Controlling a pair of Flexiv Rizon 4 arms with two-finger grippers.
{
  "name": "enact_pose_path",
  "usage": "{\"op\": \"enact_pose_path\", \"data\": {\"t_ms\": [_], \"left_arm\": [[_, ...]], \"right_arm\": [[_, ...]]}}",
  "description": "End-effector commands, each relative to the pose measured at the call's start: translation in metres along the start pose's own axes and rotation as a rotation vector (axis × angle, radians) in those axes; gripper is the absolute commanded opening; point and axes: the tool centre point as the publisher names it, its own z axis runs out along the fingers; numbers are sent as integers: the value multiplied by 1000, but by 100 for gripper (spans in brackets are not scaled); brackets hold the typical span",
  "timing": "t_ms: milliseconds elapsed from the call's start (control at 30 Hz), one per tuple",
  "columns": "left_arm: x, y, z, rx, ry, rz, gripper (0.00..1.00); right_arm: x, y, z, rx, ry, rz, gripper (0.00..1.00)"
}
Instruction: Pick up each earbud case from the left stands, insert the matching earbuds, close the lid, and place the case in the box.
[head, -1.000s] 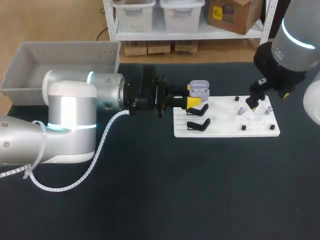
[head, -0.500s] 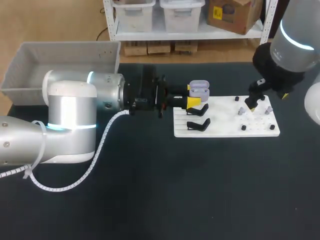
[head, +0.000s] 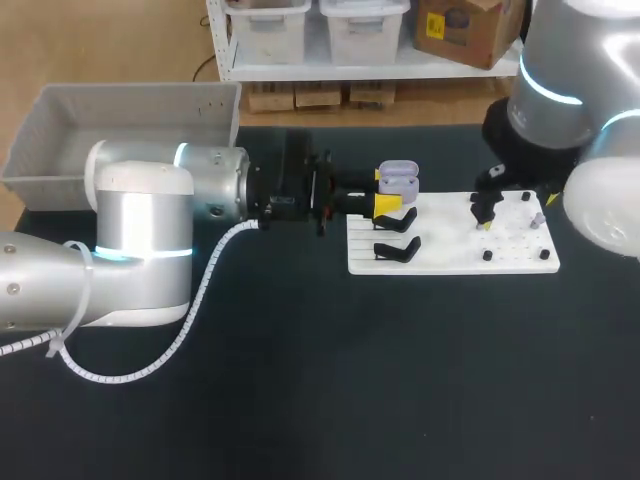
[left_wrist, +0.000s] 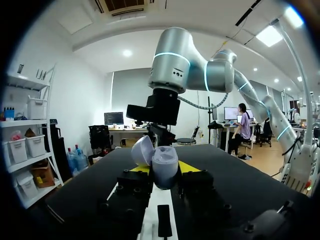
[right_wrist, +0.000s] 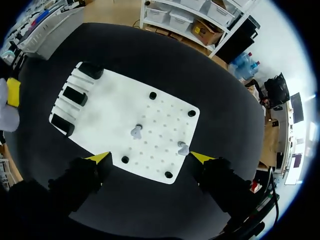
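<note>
Left jaws are pinching the lavender earbud case from both sides, lid flipped open, held just off the far left corner of the white board, right by the black stands. Right jaws are spread wide over the board with nothing in them, two grey earbuds sitting on it underneath. Grey box is way off at the far left of the tabletop

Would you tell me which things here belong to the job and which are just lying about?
Job: case, lid open, in left gripper; earbuds on board; stands; box; right gripper, open above the board.
Just there: black pegs on the board; table.
</note>
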Motion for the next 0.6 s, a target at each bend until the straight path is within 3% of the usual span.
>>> {"op": "enact_pose_path", "data": {"t_ms": [33, 233, 333, 400, 433, 500, 600], "left_arm": [[1, 0, 0, -2, -2, 2, 0], [1, 0, 0, -2, -2, 2, 0], [1, 0, 0, -2, -2, 2, 0], [1, 0, 0, -2, -2, 2, 0], [1, 0, 0, -2, -2, 2, 0], [1, 0, 0, -2, -2, 2, 0], [1, 0, 0, -2, -2, 2, 0]], "right_arm": [[-2, -12, 3, -17, 13, 12, 100], [4, -26, 6, -3, 17, 35, 100], [6, -28, 12, 26, 31, 27, 94], [8, -30, 17, 26, 35, 26, 73], [9, -31, 19, 33, 41, 24, 72], [10, -33, 22, 43, 46, 21, 55], [10, -34, 24, 66, 55, 14, 51]]}}
